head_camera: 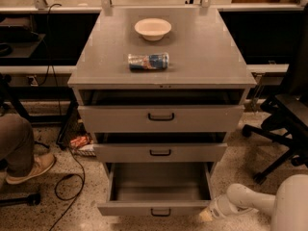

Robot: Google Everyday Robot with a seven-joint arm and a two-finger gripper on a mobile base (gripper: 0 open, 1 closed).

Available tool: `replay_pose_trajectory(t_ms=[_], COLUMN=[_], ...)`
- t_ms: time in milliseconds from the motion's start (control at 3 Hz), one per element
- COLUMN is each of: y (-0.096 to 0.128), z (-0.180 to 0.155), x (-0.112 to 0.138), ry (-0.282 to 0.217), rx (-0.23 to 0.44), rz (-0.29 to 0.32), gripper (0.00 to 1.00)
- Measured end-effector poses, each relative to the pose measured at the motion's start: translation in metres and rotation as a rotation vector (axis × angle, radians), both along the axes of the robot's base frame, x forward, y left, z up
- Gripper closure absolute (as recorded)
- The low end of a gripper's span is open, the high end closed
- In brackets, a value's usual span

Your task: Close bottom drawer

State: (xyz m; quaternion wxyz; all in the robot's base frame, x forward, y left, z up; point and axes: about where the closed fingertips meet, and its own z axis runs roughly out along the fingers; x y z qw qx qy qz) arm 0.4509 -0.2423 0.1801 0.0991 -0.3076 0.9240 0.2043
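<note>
The bottom drawer [159, 208] is the lowest of three grey drawers in the cabinet. It stands pulled far out, its deep tray empty, with a small black loop handle [160, 212] on its short front panel. My gripper [207, 216] is low at the bottom right, next to the right end of that front panel. My white arm [250, 201] comes in from the lower right corner.
The middle drawer [160, 152] and top drawer [160, 118] are each slightly open. A white bowl [152, 28] and a lying can [148, 61] sit on the cabinet top. A black office chair [284, 124] stands at the right. A person's leg and shoe [24, 158] and a floor cable [67, 182] are at the left.
</note>
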Motion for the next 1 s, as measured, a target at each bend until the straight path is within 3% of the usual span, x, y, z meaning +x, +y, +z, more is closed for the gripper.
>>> replay_pose_trajectory(t_ms=[1000], y=[0.001], z=[-0.013], x=[0.012], ry=[-0.035], rx=[0.006], rz=[-0.017], gripper=[1.0])
